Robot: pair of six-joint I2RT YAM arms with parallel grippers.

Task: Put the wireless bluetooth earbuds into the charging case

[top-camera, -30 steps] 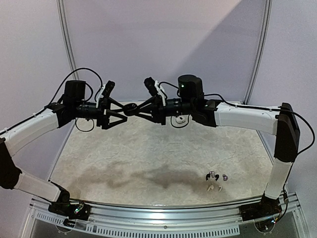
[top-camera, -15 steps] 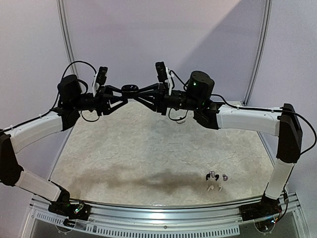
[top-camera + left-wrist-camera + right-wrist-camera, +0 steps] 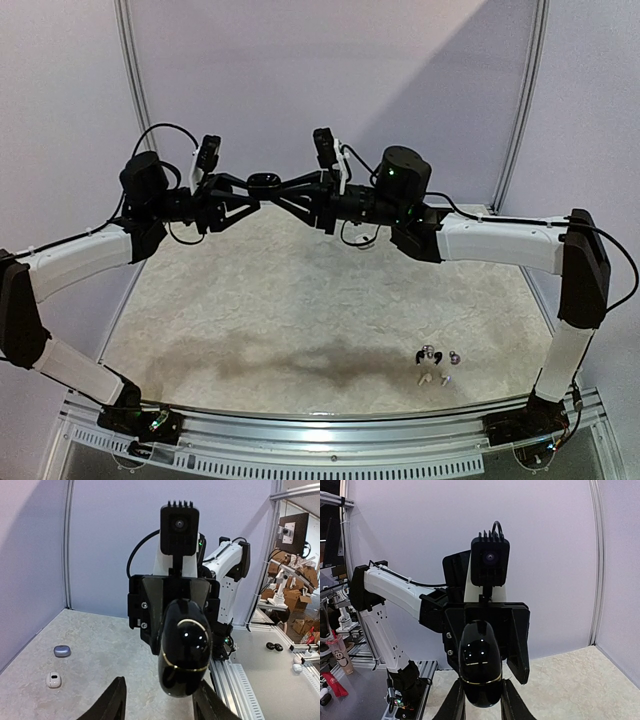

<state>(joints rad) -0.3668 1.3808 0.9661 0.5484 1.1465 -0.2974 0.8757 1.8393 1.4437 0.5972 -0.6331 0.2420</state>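
A glossy black charging case [image 3: 262, 182] with a thin gold seam hangs in the air above the middle of the table, between both grippers. My right gripper [image 3: 482, 699] is shut on its end [image 3: 480, 665], a finger tight against each side. My left gripper [image 3: 160, 700] straddles the other end [image 3: 182, 650]. Its right finger sits against the case and its left finger [image 3: 116, 700] stands apart from it, so the jaws are open. Several tiny earbuds lie near the table's front right: dark ones [image 3: 427, 353], a purplish one [image 3: 453, 356] and white stemmed ones [image 3: 426, 380].
The left wrist view shows a small grey-purple case [image 3: 62, 651] and a small white one [image 3: 53, 680] on the table by the left wall. Metal frame posts [image 3: 130, 70] flank the table's back corners. A rail [image 3: 330, 430] runs along the near edge.
Both arms have lifted the black case higher above the table. The left jaws have narrowed a lot around its end. The right grip is unchanged and the earbuds have not moved.
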